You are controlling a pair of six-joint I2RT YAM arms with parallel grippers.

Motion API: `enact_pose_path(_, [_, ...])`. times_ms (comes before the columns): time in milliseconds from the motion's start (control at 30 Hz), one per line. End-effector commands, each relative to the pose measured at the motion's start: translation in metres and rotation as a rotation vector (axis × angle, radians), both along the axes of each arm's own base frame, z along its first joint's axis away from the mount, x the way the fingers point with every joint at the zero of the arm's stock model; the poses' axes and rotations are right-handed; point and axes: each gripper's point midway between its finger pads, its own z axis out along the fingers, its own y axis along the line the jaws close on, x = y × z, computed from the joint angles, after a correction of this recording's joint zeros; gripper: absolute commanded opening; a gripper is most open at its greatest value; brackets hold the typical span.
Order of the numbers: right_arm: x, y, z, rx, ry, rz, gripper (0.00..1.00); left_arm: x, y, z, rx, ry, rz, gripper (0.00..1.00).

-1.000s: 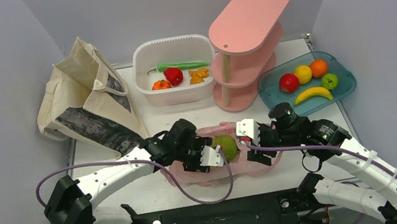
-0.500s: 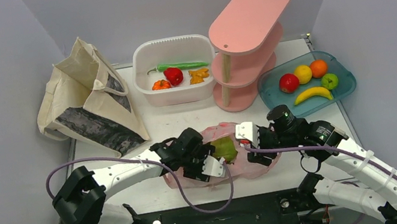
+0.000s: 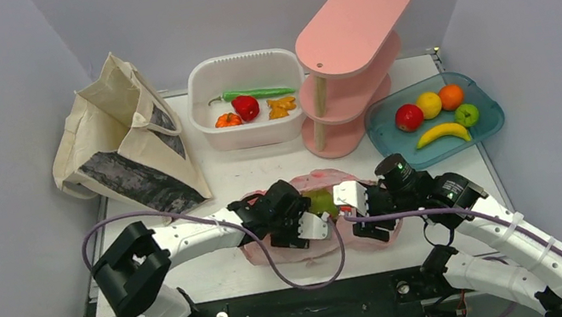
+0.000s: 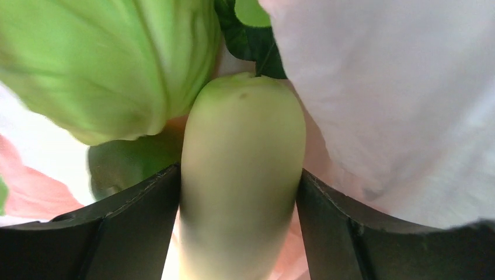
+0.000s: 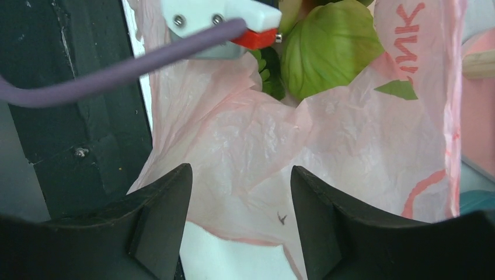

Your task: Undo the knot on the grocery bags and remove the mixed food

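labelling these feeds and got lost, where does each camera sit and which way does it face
Top external: fixed above and behind the arms, facing down at the table; both arms show, bent over a thin pink plastic carrier bag.
Left wrist: on the left arm, facing into that bag; its dark fingers flank a long pale radish.
Right wrist: on the right arm, facing the bag's crumpled film; its dark fingers frame it.
Shared: all three show the round green vegetable.

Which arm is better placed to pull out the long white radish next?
Left. The radish sits right between the left gripper fingers, inside the pink bag. The right gripper is open over crumpled bag plastic only.
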Motion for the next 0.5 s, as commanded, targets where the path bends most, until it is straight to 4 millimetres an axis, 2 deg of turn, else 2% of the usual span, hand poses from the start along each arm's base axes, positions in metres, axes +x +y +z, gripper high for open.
enact_pose_path(0, [0.001,0.002,0.0,0.0,-0.015,0.01,0.6,-0.02,0.032,-0.044,0.16,0.12,0.065,0.68])
enact_pose_path(133, [0.0,0.0,0.001,-0.002,-0.012,0.008,0.62,-0.028,0.029,-0.036,0.173,0.162,0.017,0.69])
enact_pose_path(200, [0.0,0.0,0.002,-0.002,-0.016,0.009,0.61,-0.031,0.023,-0.022,0.129,0.171,0.001,0.64])
enact_pose_path(233, [0.001,-0.001,0.002,-0.006,-0.018,0.007,0.6,-0.03,0.019,-0.006,0.079,0.162,0.005,0.53])
enact_pose_path(267, [0.001,-0.001,0.004,-0.004,-0.022,0.008,0.57,-0.031,0.011,0.014,0.006,0.154,-0.004,0.47])
enact_pose_path(300, [0.0,-0.002,0.003,-0.007,-0.02,0.009,0.56,-0.033,0.006,0.026,-0.048,0.172,0.004,0.38])
enact_pose_path(333, [0.0,-0.002,0.003,-0.01,-0.022,0.014,0.53,-0.033,0.001,0.048,-0.12,0.157,0.002,0.35])
enact_pose_path(367, [-0.001,-0.003,0.002,-0.014,-0.02,0.02,0.51,-0.033,-0.003,0.059,-0.175,0.173,0.016,0.29])
enact_pose_path(467, [-0.004,-0.003,0.001,-0.012,-0.016,0.03,0.46,-0.027,-0.009,0.104,-0.339,0.142,0.079,0.25])
